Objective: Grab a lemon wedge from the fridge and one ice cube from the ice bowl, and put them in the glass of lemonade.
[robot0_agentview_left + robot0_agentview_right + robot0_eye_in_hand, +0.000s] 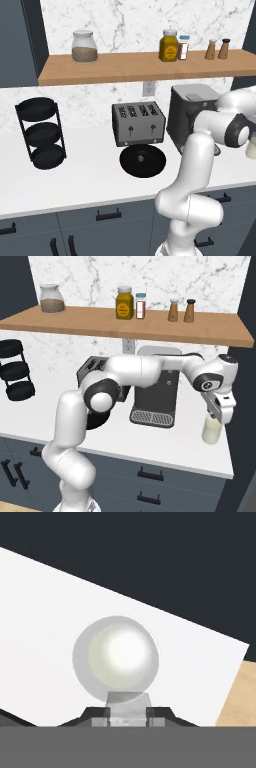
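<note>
White kitchen counter [165, 441] carries the small clear tumbler of pale yellow lemonade [212, 430] near its right end; directly above its mouth, the white arm's two-finger gripper [128, 714] pinches a translucent ice cube [128, 700].

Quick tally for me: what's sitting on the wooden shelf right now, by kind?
Glass jars: 2, a clear jar of brown stuff and an amber jar
Small spice bottle: 1
Shakers: 2, light-topped shaker and dark-topped shaker
Total: 5
</note>
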Motion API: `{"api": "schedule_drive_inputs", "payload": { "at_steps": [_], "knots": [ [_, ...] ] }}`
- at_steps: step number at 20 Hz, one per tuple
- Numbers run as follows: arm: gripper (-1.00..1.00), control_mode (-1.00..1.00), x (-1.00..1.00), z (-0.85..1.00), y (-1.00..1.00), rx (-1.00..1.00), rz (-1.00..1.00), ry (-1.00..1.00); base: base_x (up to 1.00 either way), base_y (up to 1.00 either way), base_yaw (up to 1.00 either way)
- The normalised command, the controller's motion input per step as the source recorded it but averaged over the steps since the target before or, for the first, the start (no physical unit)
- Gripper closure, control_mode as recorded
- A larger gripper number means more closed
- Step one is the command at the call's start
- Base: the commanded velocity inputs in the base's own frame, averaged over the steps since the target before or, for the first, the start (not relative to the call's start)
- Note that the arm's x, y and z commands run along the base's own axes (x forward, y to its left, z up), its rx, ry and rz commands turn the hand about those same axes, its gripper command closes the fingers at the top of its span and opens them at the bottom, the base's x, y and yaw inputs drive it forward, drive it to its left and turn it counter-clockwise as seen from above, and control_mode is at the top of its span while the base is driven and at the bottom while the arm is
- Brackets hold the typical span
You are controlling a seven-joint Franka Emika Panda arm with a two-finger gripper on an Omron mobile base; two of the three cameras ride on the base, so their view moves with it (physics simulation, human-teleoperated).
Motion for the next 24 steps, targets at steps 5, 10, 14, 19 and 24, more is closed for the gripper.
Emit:
{"api": "schedule_drive_inputs", "payload": {
  "at_steps": [5, 10, 14, 19, 24],
  "knots": [
    [1.0, -1.0, 0.05, 0.0, 0.0, 0.0, 0.0, 0.0, 0.0, 0.0, 0.0],
    [1.0, -1.0, 0.01, 0.0, 0.0, 0.0, 0.0, 0.0, 0.0, 0.0, 0.0],
    [1.0, -1.0, 0.0, 0.0, 0.0, 0.0, 0.0, 0.0, 0.0, 0.0, 0.0],
    [1.0, -1.0, 0.02, 0.01, 0.0, 0.0, 0.0, 0.0, 0.0, 0.0, 0.0],
    [1.0, -1.0, 0.18, 0.0, 0.0, 0.0, 0.0, 0.02, 0.0, 0.0, 0.0]
  ]
}}
